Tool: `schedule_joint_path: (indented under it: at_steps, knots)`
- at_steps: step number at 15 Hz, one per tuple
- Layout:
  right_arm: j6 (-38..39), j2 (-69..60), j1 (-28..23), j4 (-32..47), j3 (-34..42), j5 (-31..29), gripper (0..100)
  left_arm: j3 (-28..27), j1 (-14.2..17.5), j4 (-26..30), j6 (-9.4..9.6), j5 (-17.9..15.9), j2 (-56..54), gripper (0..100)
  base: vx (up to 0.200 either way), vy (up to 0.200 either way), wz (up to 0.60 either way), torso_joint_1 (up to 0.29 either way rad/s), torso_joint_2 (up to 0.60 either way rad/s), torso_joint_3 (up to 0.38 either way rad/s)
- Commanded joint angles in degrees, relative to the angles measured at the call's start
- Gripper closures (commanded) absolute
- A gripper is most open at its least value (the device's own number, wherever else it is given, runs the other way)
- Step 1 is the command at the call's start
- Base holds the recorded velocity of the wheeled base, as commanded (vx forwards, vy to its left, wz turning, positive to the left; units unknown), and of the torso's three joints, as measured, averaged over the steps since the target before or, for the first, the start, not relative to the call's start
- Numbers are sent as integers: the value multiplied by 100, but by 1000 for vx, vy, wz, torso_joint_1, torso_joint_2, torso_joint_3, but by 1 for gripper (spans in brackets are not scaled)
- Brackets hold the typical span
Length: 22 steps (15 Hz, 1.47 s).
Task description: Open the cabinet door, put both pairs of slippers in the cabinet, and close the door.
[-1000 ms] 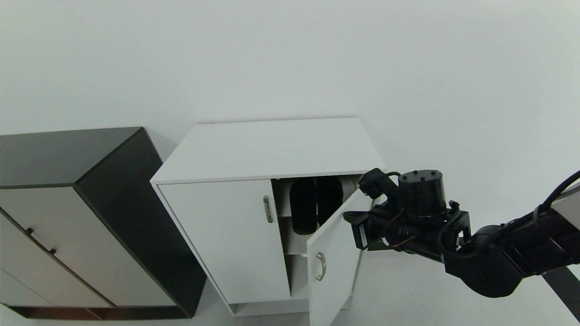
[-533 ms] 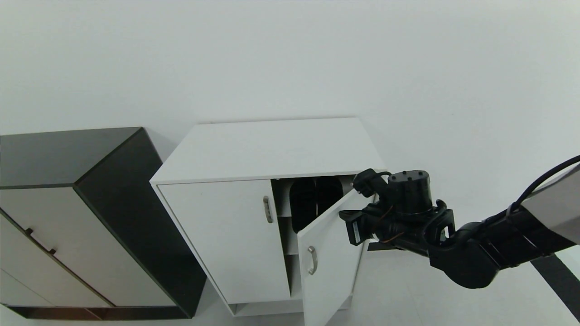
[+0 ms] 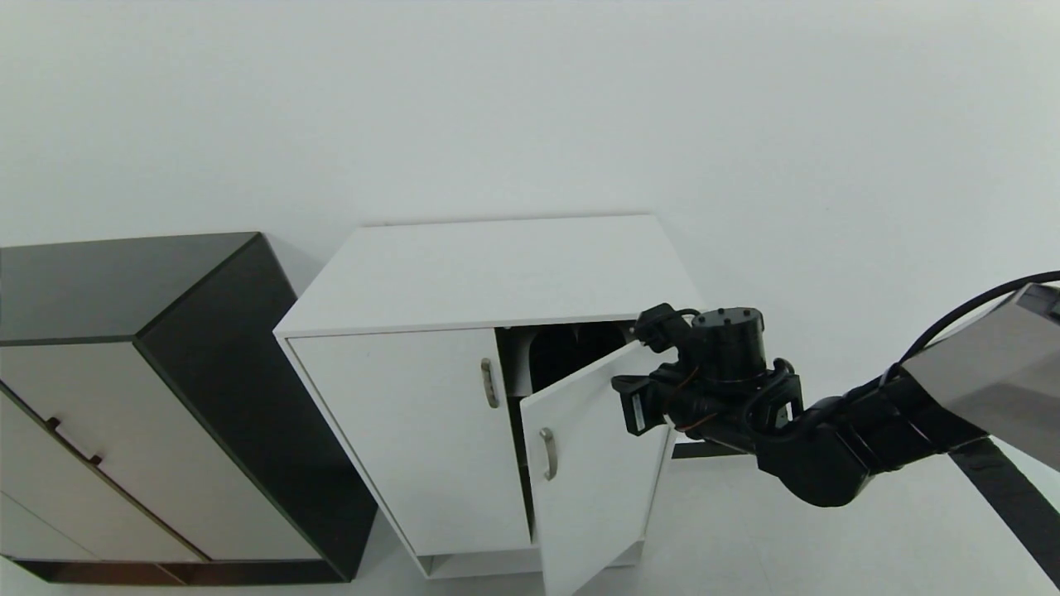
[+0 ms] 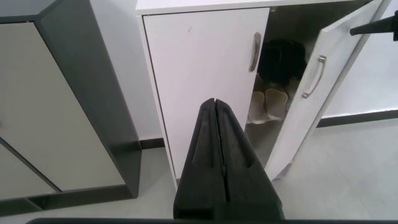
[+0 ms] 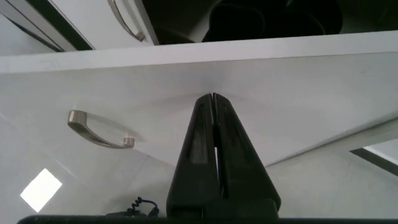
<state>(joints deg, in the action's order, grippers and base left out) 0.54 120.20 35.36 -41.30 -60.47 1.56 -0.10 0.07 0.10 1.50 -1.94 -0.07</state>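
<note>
The white cabinet [image 3: 497,273] has its left door shut and its right door [image 3: 596,447] partly open, with a metal handle [image 3: 546,453]. My right gripper [image 5: 213,97] is shut, its tip against the outer face of that door [image 5: 298,93] near the handle [image 5: 99,129]. Black slippers [image 4: 283,55] sit on an upper shelf and a pale pair [image 4: 266,106] on the shelf below. The black pair also shows through the gap [image 3: 571,341]. My left gripper [image 4: 214,103] is shut and empty, held low some way in front of the cabinet [image 4: 205,68].
A dark cabinet [image 3: 166,364] with pale fronts stands close on the left of the white one. A plain white wall rises behind. Pale floor [image 3: 745,530] with a dark strip along the wall lies to the right of the door.
The right door has swung further toward shut, hiding more of the black slippers. My right gripper has moved left along with it, staying against the door's face.
</note>
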Motion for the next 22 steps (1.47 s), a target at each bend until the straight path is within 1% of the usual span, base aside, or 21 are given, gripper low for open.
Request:
schedule_joint_path:
  at_steps: [1,7,13,22]
  knots:
    - [-1,83,-12,-9,-79,2,100,1,1,-1,-9,0,7,100,0,0,0,0,0,0]
    - [-1,179,-47,-1,-326,2,100,1,1,-1,-1,0,7,100,0,0,0,0,0,0]
    - [8,504,-188,8,-774,2,100,1,1,-1,-1,0,7,100,0,0,0,0,0,0]
    - [8,663,-346,26,-985,2,100,1,1,-1,-1,0,7,100,0,0,0,0,0,0]
